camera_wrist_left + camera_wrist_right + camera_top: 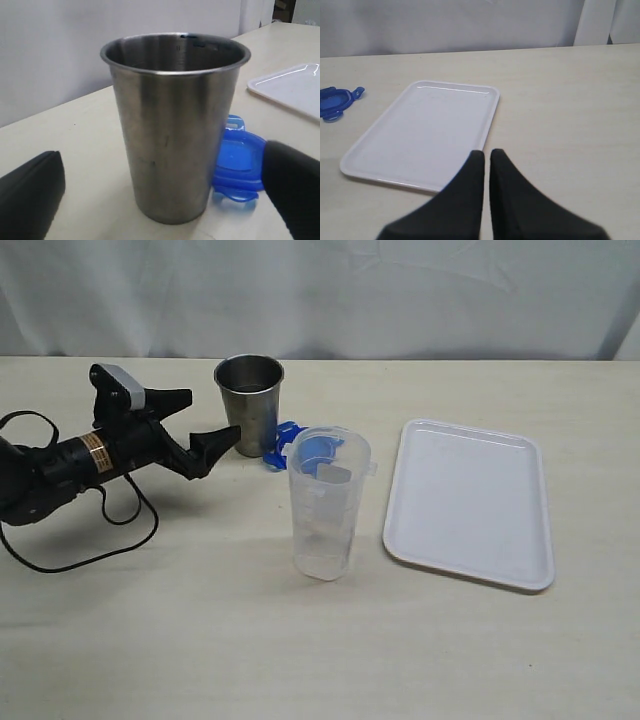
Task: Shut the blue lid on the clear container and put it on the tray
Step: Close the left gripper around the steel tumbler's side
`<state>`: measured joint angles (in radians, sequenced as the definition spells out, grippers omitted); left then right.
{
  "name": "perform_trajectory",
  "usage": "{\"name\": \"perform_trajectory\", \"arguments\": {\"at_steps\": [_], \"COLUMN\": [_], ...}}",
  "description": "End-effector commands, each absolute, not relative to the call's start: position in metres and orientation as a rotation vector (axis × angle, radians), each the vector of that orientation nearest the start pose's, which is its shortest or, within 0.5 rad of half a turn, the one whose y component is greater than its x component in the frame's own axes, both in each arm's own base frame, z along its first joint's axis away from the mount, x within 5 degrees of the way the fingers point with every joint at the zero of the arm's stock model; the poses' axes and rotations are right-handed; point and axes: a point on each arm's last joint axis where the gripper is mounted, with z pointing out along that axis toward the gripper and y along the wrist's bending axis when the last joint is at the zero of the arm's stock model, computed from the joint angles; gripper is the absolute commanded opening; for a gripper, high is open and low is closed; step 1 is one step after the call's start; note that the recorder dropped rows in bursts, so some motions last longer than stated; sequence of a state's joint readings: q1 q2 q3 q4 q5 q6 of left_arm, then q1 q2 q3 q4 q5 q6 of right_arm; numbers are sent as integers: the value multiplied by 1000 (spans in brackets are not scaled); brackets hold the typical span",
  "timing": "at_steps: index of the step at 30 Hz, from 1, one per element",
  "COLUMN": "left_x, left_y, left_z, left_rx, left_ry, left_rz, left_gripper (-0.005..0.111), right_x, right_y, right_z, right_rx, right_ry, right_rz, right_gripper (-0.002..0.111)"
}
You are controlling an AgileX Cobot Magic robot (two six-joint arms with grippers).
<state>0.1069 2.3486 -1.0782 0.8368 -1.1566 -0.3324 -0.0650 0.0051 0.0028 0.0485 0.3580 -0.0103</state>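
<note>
The left claw (215, 418) stands wide open, holding nothing, its tips close against the side of a steel cup (250, 400) on the pale tabletop (200, 640); whether they touch the cup cannot be told. The blue lid (285, 435) lies flat just behind and beside that cup, between it and the clear container (325, 505), which stands upright and uncovered near the middle. The white tray (470, 500) lies to the container's right, a little apart from it, with nothing on it. The right claw (486, 155), out of the exterior view, is pressed shut and empty, held well away from the tray.

The lid looks light, thin and stiff, and probably slick; lying flat, it likely offers its rim or a snap flap as the only hold. The container appears light, smooth-walled and tall enough to tip, so a hold on the mid-wall seems safest.

The cup crowds the lid on the left arm's side, leaving little room there. The tabletop in front of the container and around the tray lies open.
</note>
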Motion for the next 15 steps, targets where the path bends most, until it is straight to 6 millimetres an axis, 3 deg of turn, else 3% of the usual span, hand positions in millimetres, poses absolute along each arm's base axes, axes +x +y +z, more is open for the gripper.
{"name": "perform_trajectory", "arguments": {"at_steps": [1,7,15], "left_x": [420,436,445], "left_y": [-32,-49,-48], "left_z": [59,53,46], "left_rx": [566,624,623], "left_ry": [1637,1668,1671], "left_rz": [-539,-500,-485], "left_gripper": [104,104,104], "right_x": [53,53,53], "right_y": [-2,-2,-2], "right_z": [182,182,182], "right_rx": [79,79,79], "right_ry": [1826,1826,1826], "right_rz": [-12,-12,-12], "right_gripper": [4,4,4]}}
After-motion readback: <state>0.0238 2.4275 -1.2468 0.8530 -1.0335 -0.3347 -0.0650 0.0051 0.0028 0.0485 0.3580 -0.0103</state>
